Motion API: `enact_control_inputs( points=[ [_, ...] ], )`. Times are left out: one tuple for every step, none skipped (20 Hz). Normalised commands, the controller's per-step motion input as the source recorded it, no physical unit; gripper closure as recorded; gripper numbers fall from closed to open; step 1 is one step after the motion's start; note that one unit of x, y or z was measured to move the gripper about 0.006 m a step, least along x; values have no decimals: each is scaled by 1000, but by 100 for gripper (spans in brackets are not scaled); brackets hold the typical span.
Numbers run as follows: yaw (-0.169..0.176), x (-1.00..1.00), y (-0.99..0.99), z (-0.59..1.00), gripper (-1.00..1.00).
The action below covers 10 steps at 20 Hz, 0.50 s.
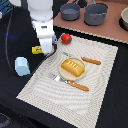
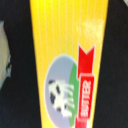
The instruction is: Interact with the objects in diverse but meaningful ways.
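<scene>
The middle of the wrist view is filled with the flat yellow packet point(image 2: 65, 55), blurred but readable: a red ribbon-shaped label is running along one side with the white word "BUTTER", next to a round grey-blue and green emblem showing a black-and-white cow. Dark surface is showing on both sides of the packet, and a pale object is cut off at one edge.

In the exterior view the packet point(image 1: 36, 49) is lying on the dark counter point(image 1: 107, 95), just off the edge of a pale striped placemat point(image 1: 100, 65), and is partly hidden behind the white arm. The end effector point(image 1: 46, 48) is hanging directly at the packet; its fingers are not showing clearly, so I cannot tell whether it is open or closed.

The red round fruit point(image 1: 66, 38) is sitting at the placemat's far edge. The golden-orange bread loaf point(image 1: 73, 67) is resting on a plate point(image 1: 63, 71) in the middle of the mat, with an orange-handled fork point(image 1: 69, 82) and knife point(image 1: 87, 60) on either side. The pale blue-white carton point(image 1: 22, 66) is standing on the counter toward the exterior view's left. Two grey pots point(image 1: 95, 13) are sitting on a brownish board behind.
</scene>
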Motion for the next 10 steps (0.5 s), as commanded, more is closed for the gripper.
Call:
enact_control_inputs(
  points=[
    [58, -114, -40, -420, 100],
    [58, -94, -37, -351, 100],
    [55, -86, -43, -251, 100],
    [50, -29, -17, -189, 100],
    [50, 0, 0, -106, 100],
    [54, 0, 0, -40, 100],
    [64, 0, 0, -9, 100],
    [68, 0, 0, 0, 100],
    [71, 0, 0, 0, 100],
    [71, 0, 0, 0, 100]
  ],
)
